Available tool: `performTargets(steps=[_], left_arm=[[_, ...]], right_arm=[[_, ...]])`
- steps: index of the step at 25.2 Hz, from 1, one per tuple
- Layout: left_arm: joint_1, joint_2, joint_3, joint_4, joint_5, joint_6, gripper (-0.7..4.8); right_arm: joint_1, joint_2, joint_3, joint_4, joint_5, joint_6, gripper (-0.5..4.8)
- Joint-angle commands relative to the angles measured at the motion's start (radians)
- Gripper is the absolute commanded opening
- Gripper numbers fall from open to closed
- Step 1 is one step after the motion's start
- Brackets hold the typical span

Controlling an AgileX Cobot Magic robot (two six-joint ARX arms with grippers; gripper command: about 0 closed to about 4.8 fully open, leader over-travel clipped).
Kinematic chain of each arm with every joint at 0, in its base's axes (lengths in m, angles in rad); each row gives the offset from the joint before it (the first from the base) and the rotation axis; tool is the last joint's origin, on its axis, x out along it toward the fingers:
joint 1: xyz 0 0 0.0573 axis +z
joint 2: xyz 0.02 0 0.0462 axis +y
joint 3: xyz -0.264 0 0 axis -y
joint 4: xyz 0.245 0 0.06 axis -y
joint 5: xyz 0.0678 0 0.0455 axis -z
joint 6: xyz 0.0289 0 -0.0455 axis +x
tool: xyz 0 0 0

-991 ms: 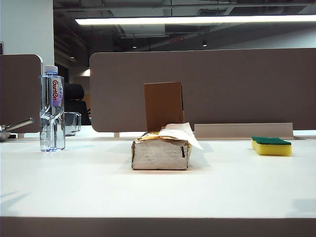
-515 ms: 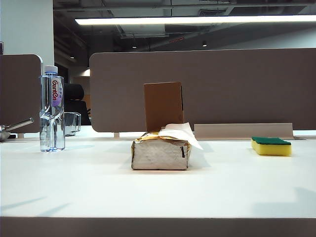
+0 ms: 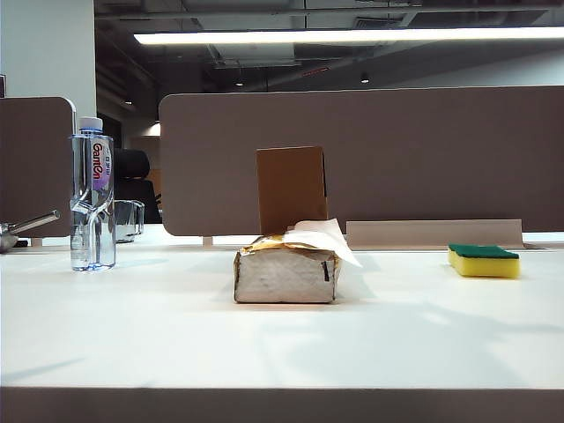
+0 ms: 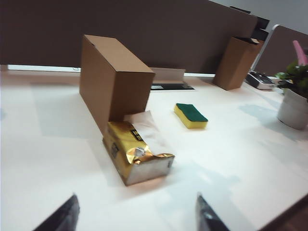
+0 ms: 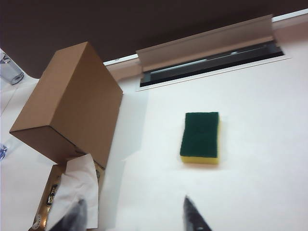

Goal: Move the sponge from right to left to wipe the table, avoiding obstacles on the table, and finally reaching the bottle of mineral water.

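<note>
The sponge [image 3: 484, 261] lies green side up on the white table [image 3: 176, 335] at the right, also seen as sponge [image 4: 191, 115] and sponge [image 5: 200, 137]. The tissue pack [image 3: 287, 269] sits mid-table with the upright cardboard box [image 3: 292, 189] behind it. The bottle of mineral water [image 3: 92, 194] stands at the left. Neither arm shows in the exterior view. My left gripper [image 4: 137, 211] hangs open above the table, short of the tissue pack [image 4: 137, 151] and box [image 4: 113, 79]. My right gripper [image 5: 132, 214] is open over bare table, the sponge ahead of it and the tissue pack [image 5: 72, 192] beside one finger.
A glass mug [image 3: 129, 219] stands behind the bottle, and a metal handle [image 3: 26, 225] pokes in at the far left. Partition panels [image 3: 397, 150] back the desk, with a cable-tray flap [image 5: 207, 43] behind the sponge. A potted plant [image 4: 293, 91] and another brown box [image 4: 236, 62] stand off to the side.
Arm shadows have spread across the front of the table, largest at the right. The sponge, tissue pack, box and bottle have not moved.
</note>
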Motion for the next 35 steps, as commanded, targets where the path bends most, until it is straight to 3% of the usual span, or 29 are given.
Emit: performTargets(steps=[1,4,6,8,10,16,28,35], left_arm=[[0.001,0.023,0.03,0.002,0.048,-0.005,3.1],[0.001,0.052,0.058,0.003,0.066,-0.005,3.12],[0.001,0.075,0.078,0.002,0.075,-0.005,3.22],[0.001,0.124,0.118,0.002,0.075,-0.002,3.84],[0.001,0.17,0.149,0.003,0.088,0.0,4.07],[0.001,0.275,0.204,0.003,0.143,0.002,4.07],[0.001,0.35,0.242,0.02,0.138,0.002,4.07],[0.001,0.353,0.242,0.017,0.206,-0.006,4.07]], right_arm=[[-0.012,0.137,0.113,-0.071,-0.068,0.006,3.22],[-0.043,0.28,0.214,-0.125,-0.145,0.013,4.22],[-0.078,0.361,0.266,-0.151,-0.213,0.013,4.55],[-0.133,0.473,0.321,-0.158,-0.32,0.014,4.55],[-0.169,0.54,0.347,-0.157,-0.331,0.011,4.54],[-0.228,0.673,0.369,-0.141,-0.398,0.0,4.54],[-0.254,0.925,0.372,-0.018,-0.405,-0.024,4.53],[-0.254,1.106,0.536,-0.023,-0.4,-0.026,4.49]])
